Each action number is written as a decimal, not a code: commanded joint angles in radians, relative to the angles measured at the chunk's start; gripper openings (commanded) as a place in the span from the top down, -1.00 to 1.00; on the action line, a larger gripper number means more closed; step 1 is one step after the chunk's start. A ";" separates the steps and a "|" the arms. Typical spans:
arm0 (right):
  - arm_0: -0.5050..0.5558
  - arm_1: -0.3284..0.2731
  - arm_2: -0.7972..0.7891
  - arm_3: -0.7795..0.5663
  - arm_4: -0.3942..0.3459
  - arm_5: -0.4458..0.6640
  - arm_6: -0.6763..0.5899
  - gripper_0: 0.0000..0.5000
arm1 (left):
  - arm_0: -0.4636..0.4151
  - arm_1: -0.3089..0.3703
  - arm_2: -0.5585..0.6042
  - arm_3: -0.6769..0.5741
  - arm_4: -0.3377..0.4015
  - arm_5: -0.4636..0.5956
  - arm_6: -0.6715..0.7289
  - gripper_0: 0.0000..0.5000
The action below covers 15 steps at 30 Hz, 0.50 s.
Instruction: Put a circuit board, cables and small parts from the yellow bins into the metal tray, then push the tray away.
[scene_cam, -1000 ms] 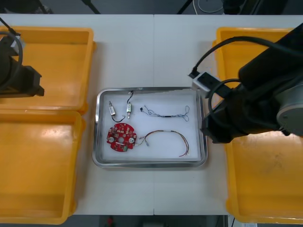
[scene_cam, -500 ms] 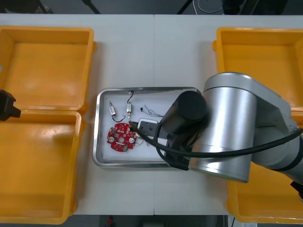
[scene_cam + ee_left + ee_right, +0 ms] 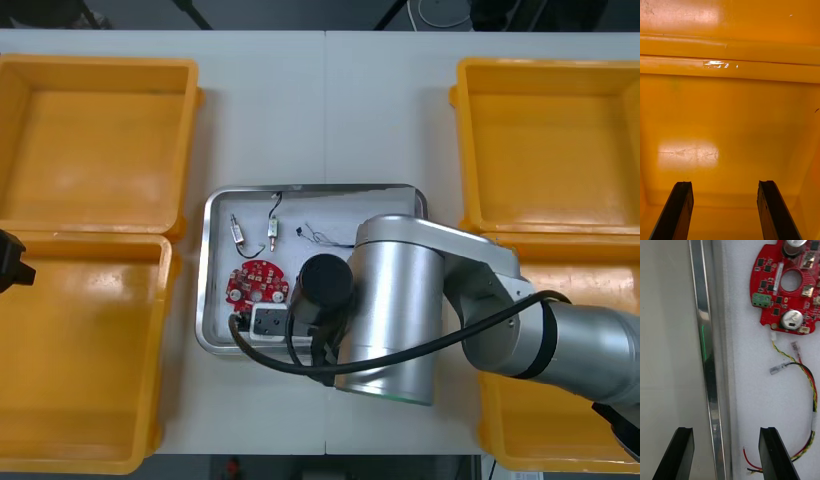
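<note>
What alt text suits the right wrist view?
The right arm's black jaws stand open astride the shiny metal tray's rim, one over the light table, one over its white inside. In it lie a round red circuit board and a red and yellow cable.

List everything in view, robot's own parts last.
yellow bins: 4, yellow, two at each side of the table
table: 1, light
metal tray: 1, shiny rim, white inside, between the bins
circuit board: 1, red, in the tray
small metal parts: 2, silver, in the tray beyond the board
black cable: 1, at the second part
blue and white cable: 1, in the tray, partly under the right arm
red and yellow cable: 1, beside the board
left tool: open, over a left bin
right tool: open, straddling the tray's rim
</note>
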<state>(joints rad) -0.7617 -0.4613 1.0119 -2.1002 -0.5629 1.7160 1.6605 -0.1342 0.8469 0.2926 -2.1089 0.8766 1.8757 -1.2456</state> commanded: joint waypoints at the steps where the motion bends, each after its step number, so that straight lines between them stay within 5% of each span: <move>1: -0.031 0.030 0.091 0.020 0.032 -0.041 0.022 -1.00 | 0.021 0.044 0.046 -0.034 0.010 -0.018 -0.071 -1.00; 15: -0.001 0.113 0.158 0.137 0.133 -0.065 0.016 -1.00 | 0.019 0.044 0.066 -0.034 0.021 -0.043 -0.080 -1.00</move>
<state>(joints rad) -0.7628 -0.3950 1.1593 -1.9646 -0.4640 1.6604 1.6605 -0.1342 0.8469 0.3290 -2.1114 0.8891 1.8443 -1.2456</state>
